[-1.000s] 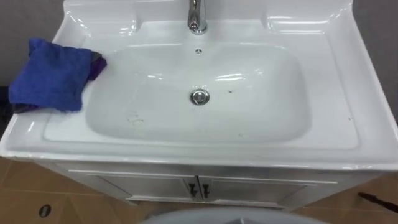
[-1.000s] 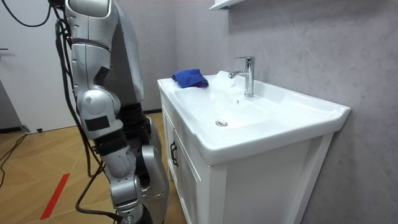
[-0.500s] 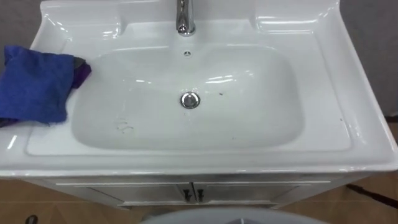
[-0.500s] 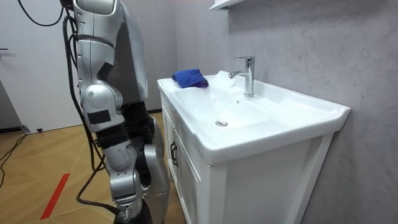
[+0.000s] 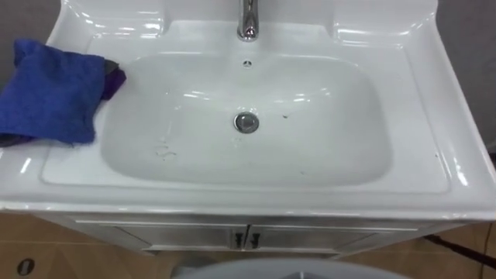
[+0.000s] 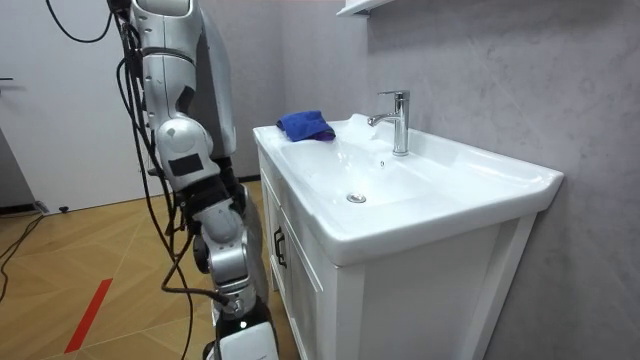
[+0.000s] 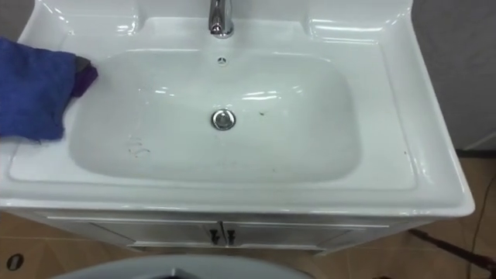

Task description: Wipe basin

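Observation:
A white basin [image 5: 325,155] takes up the middle of the eye views, with a chrome drain [image 5: 246,121] at the bottom of its bowl. Small dark specks [image 5: 285,117] and some drops [image 5: 163,149] lie in the bowl. A crumpled blue cloth [image 5: 50,89] rests on the basin's left ledge, over something dark purple [image 5: 115,76]. Nothing touches it. In the room view I stand in front of the cabinet. My right arm hangs at my side, with its hand [image 6: 232,265] low beside the cabinet front. The cloth [image 6: 306,125] lies at the far end of the basin top there.
A chrome tap [image 5: 247,19] stands at the back centre of the basin [image 6: 400,190]. Below the rim is a white cabinet with two small door handles [image 5: 248,237]. Grey wall runs behind and to the right. The floor is wooden.
In the room view my right arm has moved closer to the cabinet. The eye views shifted a little. The cloth and basin have stayed in place.

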You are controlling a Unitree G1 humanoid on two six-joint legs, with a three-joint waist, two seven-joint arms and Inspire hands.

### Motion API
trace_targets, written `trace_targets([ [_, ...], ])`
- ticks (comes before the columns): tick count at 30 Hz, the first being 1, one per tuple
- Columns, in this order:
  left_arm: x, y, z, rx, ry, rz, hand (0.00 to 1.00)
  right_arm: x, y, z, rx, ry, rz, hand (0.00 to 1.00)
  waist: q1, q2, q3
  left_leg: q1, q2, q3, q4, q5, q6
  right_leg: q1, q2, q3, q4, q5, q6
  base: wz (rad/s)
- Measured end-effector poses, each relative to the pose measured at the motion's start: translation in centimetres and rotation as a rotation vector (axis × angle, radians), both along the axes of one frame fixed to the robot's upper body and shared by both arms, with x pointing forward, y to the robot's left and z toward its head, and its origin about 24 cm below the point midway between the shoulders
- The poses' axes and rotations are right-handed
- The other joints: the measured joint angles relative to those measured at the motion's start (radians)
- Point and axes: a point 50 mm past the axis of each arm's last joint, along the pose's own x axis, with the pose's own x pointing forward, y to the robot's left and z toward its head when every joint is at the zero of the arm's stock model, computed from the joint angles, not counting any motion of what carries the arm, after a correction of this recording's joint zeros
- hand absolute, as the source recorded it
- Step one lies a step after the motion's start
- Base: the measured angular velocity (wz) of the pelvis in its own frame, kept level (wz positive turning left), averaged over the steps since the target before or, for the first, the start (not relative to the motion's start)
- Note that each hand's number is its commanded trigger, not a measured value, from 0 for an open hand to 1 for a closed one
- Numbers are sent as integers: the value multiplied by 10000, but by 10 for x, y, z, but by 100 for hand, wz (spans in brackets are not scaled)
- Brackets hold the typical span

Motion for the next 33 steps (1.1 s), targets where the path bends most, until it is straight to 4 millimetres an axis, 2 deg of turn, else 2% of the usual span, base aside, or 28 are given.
trace_targets([
  [7, 22, 0, -3, -42, -497, -195, 0, -11, 5, -2, 100, 325, 56, 0, -79, 85, -3, -3, -100, 135, 106, -104, 210, -25, -98, 159, -27, 150, 152, -4],
  [10, 25, -1, -3, -74, -524, -337, 0, -11, 5, -2, 72, 365, 172, 0, -131, 195, -37, 57, -102, 226, 75, -148, 280, -3, -96, 288, -57, 261, 195, -16],
  [13, 29, -2, -4, -131, -555, -697, 0, -13, 5, -2, 49, 438, 232, 0, -281, 213, -11, 125, -120, 269, 35, -167, 316, 12, -77, 435, -48, 374, 231, -13],
  [16, 33, -3, -4, -154, -730, -790, 0, -16, 5, -2, 54, 513, 287, 0, -352, 311, -21, 213, -118, 405, 16, -178, 335, 27, -70, 578, -47, 421, 247, -15],
  [17, 35, -3, -5, -215, -832, -819, 0, -19, 6, -2, 65, 597, 268, 0, -405, 308, 1, 219, -119, 426, 18, -179, 342, 40, -71, 577, -56, 437, 254, -3],
  [22, 42, -10, -7, -673, -885, -1342, 0, -29, 7, -2, 171, 923, 174, 0, -640, 447, 10, 336, -117, 462, 3, -188, 359, 161, -60, 638, -43, 448, 263, -2],
  [33, 51, -16, -9, -1022, -986, -1884, 0, -33, 8, -2, 464, 1155, 122, 0, -1042, 458, 7, 313, -113, 493, 53, -211, 397, -9, -16, 836, -36, 557, 239, -6],
])
